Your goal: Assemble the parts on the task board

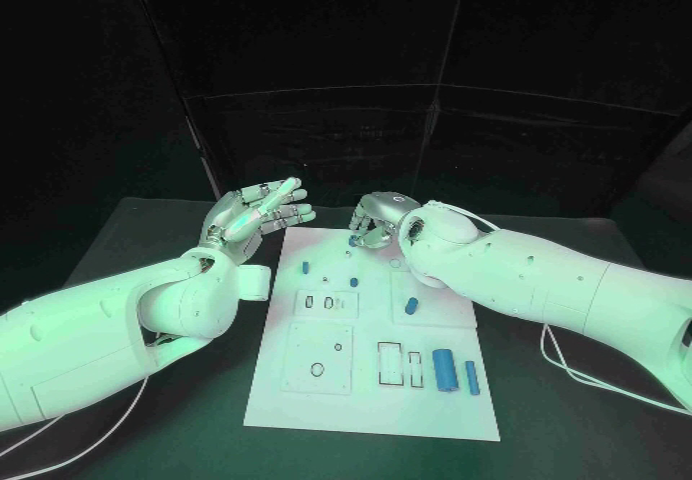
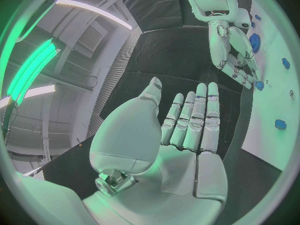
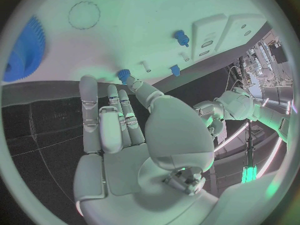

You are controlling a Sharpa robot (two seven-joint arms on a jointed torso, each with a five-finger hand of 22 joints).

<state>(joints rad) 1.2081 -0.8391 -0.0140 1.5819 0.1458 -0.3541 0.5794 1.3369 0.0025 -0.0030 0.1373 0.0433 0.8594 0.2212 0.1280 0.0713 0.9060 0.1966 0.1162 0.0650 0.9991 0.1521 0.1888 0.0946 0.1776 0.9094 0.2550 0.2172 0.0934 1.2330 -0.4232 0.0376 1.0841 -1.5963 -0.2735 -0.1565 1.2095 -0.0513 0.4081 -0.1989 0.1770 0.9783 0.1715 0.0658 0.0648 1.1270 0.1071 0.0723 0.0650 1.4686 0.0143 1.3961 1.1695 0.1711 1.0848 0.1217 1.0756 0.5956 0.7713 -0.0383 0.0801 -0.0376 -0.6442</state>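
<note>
Here the white task board (image 1: 378,410) lies in the middle of the black surface (image 1: 130,240), its long side running away from the robot. The left hand (image 1: 260,215) hovers above the surface just off the board's far left corner, palm turned sideways, fingers stretched out side by side and grasping nothing; the left wrist view shows the same bare palm (image 2: 187,135). The right hand (image 1: 378,220) is at the board's far edge, fingers curled downward, and its fingertips meet a small blue part (image 1: 355,239) there. In the right wrist view a fingertip touches that blue part (image 3: 123,75) at the board's rim, but whether the part is actually pinched cannot be told. The right forearm (image 1: 534,285) slants across the board's far right corner and hides what lies beneath it. Other blue parts stand or lie apart on the board: one near the far left (image 1: 304,267), one in the middle (image 1: 353,282), one further right (image 1: 411,305), and two long cylinders (image 1: 446,369) lying side by side near the right edge. Rectangular and ring-shaped recesses (image 1: 325,357) occupy the board's middle and near half.
</note>
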